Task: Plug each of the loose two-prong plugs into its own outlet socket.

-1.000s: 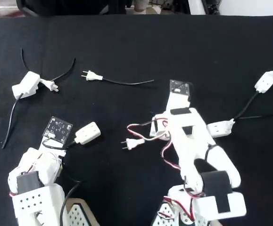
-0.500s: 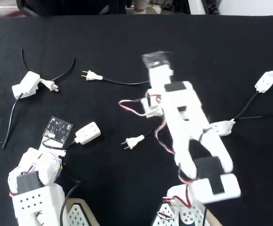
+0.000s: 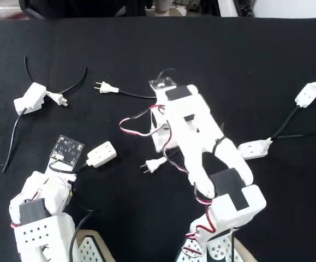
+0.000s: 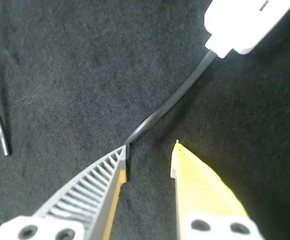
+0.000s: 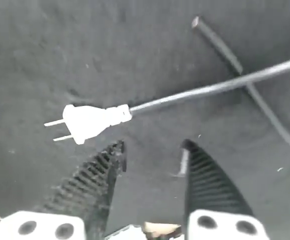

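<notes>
A loose white two-prong plug point(image 3: 106, 87) point(image 5: 87, 122) lies on the black table, its black cord trailing toward my right gripper point(image 3: 161, 85) point(image 5: 152, 147). That gripper is open and hovers just short of another plug, with nothing between its fingers. This second loose plug point(image 3: 156, 164) lies beside the right arm. A third plug point(image 3: 58, 99) rests against a white outlet socket point(image 3: 30, 98) at the far left. My left gripper point(image 3: 59, 180) point(image 4: 150, 146) stands open over the cord of another socket point(image 3: 101, 154) point(image 4: 250, 22).
Two more white sockets point(image 3: 255, 148) point(image 3: 309, 94) with black cords lie at the right side. Red and white wires hang from the right arm over the middle of the table point(image 3: 119, 43). Loose cord ends curl near the far-left socket.
The right arm has swung left and farther back, bringing its gripper near the middle plug. The left arm has stayed where it was.
</notes>
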Available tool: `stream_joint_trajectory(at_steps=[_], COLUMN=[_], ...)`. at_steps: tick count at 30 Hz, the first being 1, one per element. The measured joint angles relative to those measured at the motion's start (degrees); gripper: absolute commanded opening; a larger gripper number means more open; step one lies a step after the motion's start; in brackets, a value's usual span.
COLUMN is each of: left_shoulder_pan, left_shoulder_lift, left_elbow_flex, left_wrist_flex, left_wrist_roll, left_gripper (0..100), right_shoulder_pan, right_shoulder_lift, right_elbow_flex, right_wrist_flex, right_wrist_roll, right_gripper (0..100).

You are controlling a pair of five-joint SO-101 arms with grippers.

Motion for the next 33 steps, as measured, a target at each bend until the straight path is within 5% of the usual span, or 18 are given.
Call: stream_joint_trajectory(at_steps=[13,18,20,33], left_shoulder_pan=[0.0,0.0,0.0,0.0], left_shoulder_lift=[0.0,0.0,0.0,0.0], left_elbow_flex=[0.0,0.0,0.0,0.0], left_wrist_flex=[0.2,0.3,0.3,0.3], left_wrist_roll=[0.0,0.0,0.0,0.0], left_gripper=[16,16,16,16], right_shoulder_pan=[-6.9,-7.1,-6.7,-6.7], right_shoulder_lift=[6.2,8.7,8.8,11.0], right_elbow_flex=[4.7,4.9,4.4,-6.3], right_wrist_flex=[-16.4,-19.8,-19.0,-0.5], right_wrist_roll=[-19.3,-26.7,-27.0,-13.9], right_gripper=[31.4,11.9,3.8,1.2])
